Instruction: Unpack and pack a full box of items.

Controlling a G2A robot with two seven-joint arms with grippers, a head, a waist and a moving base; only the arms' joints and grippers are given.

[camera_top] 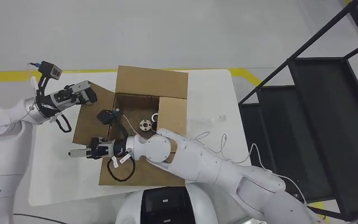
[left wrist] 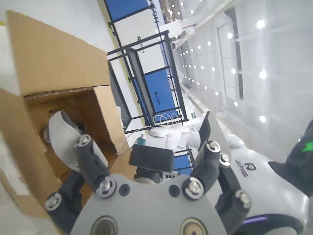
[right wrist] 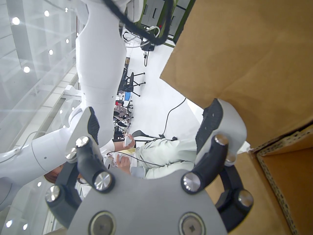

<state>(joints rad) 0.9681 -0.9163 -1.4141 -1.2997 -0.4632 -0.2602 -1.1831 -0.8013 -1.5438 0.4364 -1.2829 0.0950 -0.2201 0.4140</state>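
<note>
- Black ribbed pads sit on white shells carried by dark links. The right gripper is spread wide and holds nothing, with one finger just beside the edge of a side flap of the box.
- The left gripper, built the same way on a grey plate, is also wide open and empty. It is at the far corner of that same flap, facing the box's open mouth.
- The box is plain brown corrugated cardboard with fluting showing along its cut edges. It stands in the middle of the smooth white bench with its flaps open.
- Inside lies a small round disc. The rest is too small to tell.
- Unpacking seems barely begun. What looks like a small clear item lies on the bench beside the box, and all the repacking is left to do.
</note>
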